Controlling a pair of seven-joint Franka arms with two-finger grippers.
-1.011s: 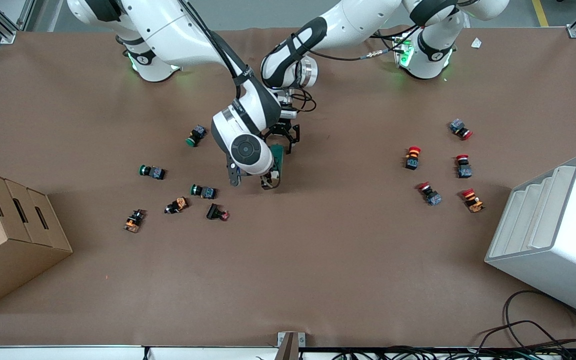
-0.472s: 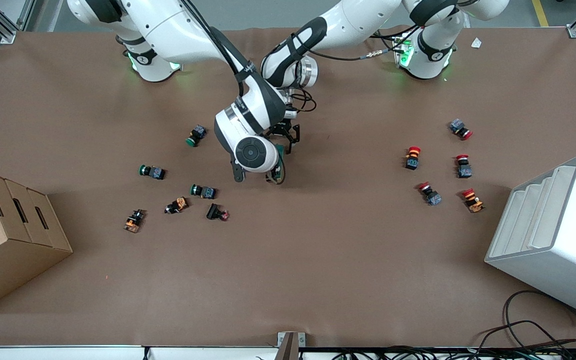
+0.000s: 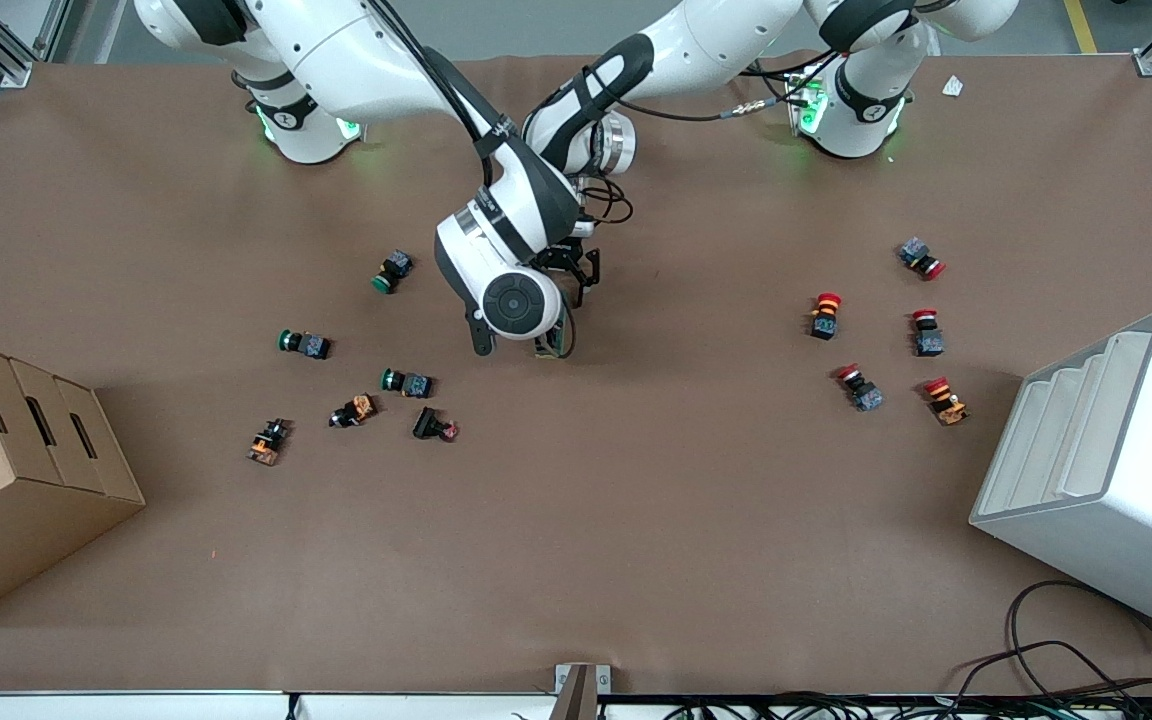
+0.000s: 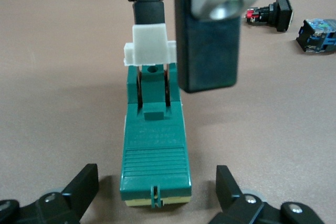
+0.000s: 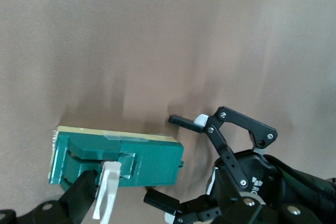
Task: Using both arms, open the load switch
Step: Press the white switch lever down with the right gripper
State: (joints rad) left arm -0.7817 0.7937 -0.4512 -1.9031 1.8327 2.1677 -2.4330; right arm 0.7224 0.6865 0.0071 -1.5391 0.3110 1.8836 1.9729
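The load switch (image 3: pixel 558 344) lies on the mat mid-table, mostly covered by the right arm's hand (image 3: pixel 513 304). It is a dark-green block (image 4: pixel 155 150) (image 5: pixel 123 162) with its white toggle (image 4: pixel 149 45) (image 5: pixel 106 192) standing up from one end. My right gripper (image 4: pixel 176 30) is open over that end. One of its fingers (image 5: pixel 79 198) is close to the toggle, and the other hangs apart to the side of the block. My left gripper (image 3: pixel 570 290) (image 4: pixel 157 184) is open, a finger on each side of the block's other end with gaps showing.
Green, orange and red push-buttons (image 3: pixel 406 382) lie scattered toward the right arm's end, red-capped ones (image 3: pixel 859 387) toward the left arm's end. A cardboard box (image 3: pixel 16 470) and a white stepped bin (image 3: pixel 1106 470) stand at the table's two ends.
The right arm's hand has shifted a little toward the bases and now covers more of the switch. The left gripper has stayed in place.
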